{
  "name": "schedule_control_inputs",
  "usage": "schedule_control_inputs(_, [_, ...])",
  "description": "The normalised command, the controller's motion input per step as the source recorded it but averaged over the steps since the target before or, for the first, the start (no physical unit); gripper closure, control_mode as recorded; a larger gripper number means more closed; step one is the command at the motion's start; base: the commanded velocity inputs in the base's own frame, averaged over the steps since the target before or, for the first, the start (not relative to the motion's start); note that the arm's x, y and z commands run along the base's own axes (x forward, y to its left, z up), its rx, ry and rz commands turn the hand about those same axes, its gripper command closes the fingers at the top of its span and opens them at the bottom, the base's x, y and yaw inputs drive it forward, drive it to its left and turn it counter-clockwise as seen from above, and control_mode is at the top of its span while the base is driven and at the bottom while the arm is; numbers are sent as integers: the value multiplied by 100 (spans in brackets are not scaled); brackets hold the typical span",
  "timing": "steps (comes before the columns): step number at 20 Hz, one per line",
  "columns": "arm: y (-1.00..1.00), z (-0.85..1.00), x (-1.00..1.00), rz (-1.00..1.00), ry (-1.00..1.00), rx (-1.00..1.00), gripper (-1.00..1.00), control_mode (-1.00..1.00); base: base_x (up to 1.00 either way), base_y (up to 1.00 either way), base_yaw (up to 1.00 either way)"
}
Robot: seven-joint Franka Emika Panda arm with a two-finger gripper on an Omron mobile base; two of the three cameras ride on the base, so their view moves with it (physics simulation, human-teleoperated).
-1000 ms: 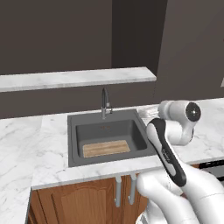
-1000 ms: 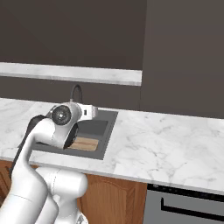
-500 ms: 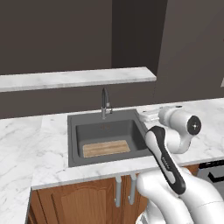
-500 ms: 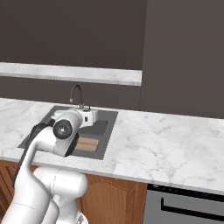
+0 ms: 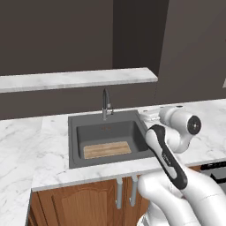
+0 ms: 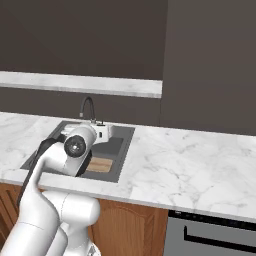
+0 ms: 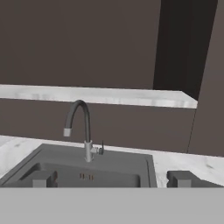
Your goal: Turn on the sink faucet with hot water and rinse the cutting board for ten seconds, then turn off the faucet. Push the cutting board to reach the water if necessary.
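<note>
The cutting board [image 5: 107, 150] lies flat on the floor of the dark sink [image 5: 73, 145], toward its front edge, with the basin set into the white marble table [image 5: 48, 163]. The sink faucet [image 7: 81, 129] rises from the rear rim, its gooseneck spout arching over the basin and its small lever at the side. The gripper [image 7: 112, 178], spread wide and holding nothing, hovers by the sink's right rim, facing the faucet.

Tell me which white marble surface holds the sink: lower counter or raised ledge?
The lower white marble counter; the dark grey rectangular sink is cut into it. The raised marble ledge sits behind, unbroken.
</note>
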Motion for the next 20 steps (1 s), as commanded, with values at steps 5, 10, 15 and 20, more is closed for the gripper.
schedule_control_inputs(5, [0, -7, 17, 0, 0, 0, -100, -100, 0, 0, 0])
schedule_control_inputs(10, [0, -8, 16, 0, 0, 0, -100, -100, 0, 0, 0])
schedule_control_inputs(15, [0, -13, 18, 0, 0, 0, -100, -100, 0, 0, 0])
schedule_control_inputs(20, [0, -11, 25, 0, 0, 0, -100, -100, 0, 0, 0])
